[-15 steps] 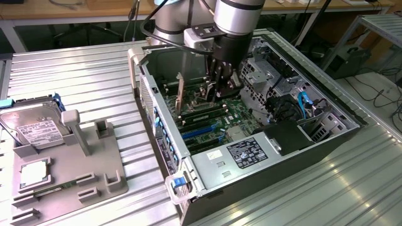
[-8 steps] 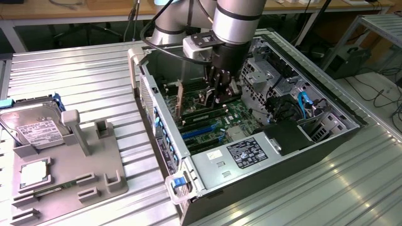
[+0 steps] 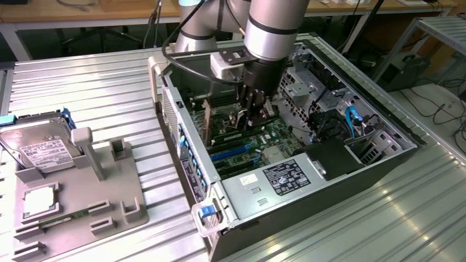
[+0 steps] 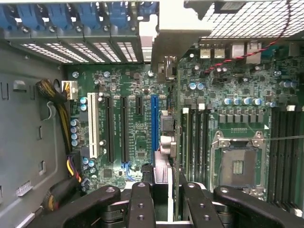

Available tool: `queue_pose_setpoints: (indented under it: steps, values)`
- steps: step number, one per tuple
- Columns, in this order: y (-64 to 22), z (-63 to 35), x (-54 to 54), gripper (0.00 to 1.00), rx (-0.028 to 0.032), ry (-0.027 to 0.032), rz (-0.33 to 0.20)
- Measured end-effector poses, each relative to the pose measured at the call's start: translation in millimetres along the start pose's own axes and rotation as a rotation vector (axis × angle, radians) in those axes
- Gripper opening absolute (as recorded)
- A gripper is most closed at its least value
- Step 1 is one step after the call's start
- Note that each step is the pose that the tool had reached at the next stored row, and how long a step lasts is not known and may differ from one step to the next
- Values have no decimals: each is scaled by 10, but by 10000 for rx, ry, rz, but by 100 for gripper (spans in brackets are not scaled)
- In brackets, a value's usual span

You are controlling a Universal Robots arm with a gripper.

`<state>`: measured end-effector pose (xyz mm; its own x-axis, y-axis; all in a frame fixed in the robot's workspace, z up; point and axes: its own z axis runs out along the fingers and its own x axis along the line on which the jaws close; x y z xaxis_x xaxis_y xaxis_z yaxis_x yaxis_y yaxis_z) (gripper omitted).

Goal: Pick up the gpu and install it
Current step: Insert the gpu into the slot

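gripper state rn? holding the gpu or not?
Gripper: closed on the gpu, held edge-on above the motherboard inside the open computer case.

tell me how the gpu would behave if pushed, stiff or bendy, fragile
Probably stiff: the gpu is a thin flat board held on edge in the gripper and shows no sag. Likely light, though its metal bracket may weight that end. Possibly fragile: so thin, it could twist if pushed askew against the motherboard.
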<state>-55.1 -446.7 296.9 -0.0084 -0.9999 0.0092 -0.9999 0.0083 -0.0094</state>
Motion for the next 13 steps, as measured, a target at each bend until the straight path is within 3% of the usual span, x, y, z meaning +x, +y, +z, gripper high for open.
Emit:
queue_pose_setpoints:
  steps: [13]
  values:
    - [54,180,48,28,0,-6,1]
